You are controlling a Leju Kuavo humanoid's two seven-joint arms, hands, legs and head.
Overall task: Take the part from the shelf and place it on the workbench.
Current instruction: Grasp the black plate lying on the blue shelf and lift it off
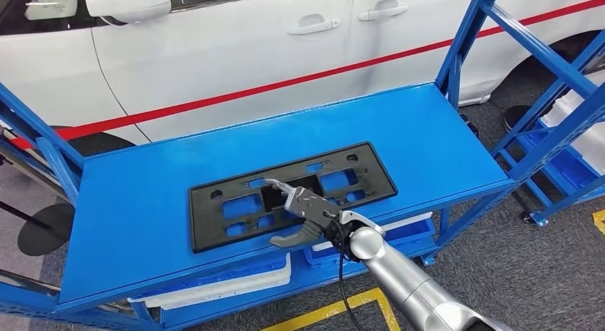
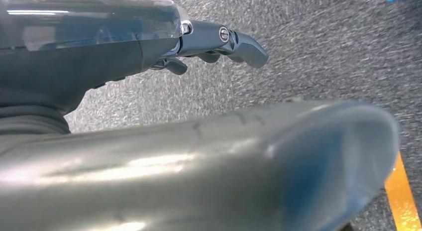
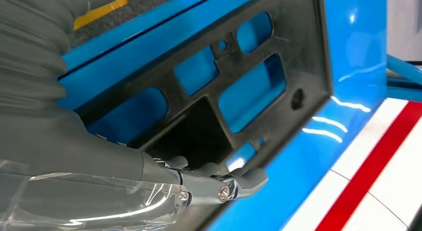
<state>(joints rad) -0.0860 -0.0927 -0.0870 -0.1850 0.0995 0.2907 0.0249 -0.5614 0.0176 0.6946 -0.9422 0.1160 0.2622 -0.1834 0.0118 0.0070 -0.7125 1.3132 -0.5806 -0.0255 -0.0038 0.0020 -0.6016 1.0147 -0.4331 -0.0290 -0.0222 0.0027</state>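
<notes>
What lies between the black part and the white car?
Only bare blue shelf top lies between the black part and the white car, as the head view shows.

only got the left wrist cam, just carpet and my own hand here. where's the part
Observer: The black plastic frame lies flat on the blue shelf top, in the head view.
Operator: right hand near it
Observer: Yes, the right hand is over the frame's near edge, fingers reaching across its middle opening.
Operator: holding it yet
Observer: I cannot tell; the frame looks flat on the shelf, and the contact is hidden.
Operator: anything behind the shelf
Observer: A white car with a red stripe stands right behind it.
</notes>
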